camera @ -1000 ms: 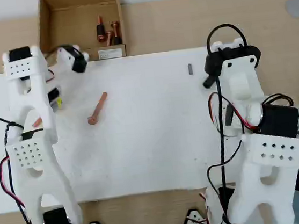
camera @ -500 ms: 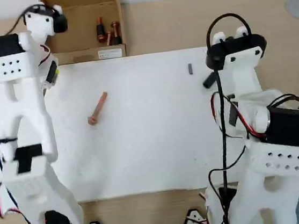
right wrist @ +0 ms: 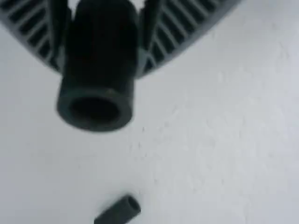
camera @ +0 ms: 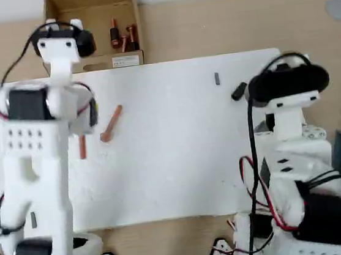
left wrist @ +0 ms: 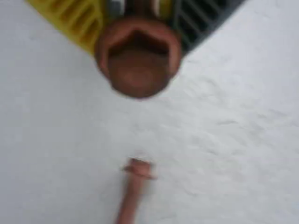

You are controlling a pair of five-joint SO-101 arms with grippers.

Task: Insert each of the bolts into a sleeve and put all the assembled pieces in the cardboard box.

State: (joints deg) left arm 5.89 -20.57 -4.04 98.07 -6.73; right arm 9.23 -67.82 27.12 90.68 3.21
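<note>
left gripper point(left wrist: 139, 8) clamped on held bolt point(left wrist: 138, 65) | loose bolt point(left wrist: 133, 186) on white mat point(camera: 181, 163) near its tips | right gripper point(right wrist: 103, 18) clamped on held sleeve point(right wrist: 98, 79) | loose sleeve point(right wrist: 119, 212) near its tips | cardboard box point(camera: 54, 24), assembled pieces point(camera: 123, 37) inside, apart from both grippers

The left gripper point(left wrist: 138, 11) grips a copper bolt point(left wrist: 138, 63) seen end-on, and a second bolt point(left wrist: 133, 189) lies near it on the white surface point(left wrist: 243, 154).

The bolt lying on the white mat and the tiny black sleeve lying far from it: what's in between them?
Nothing. In the high view, just bare white mat stretches between the loose bolt and the loose sleeve.
</note>
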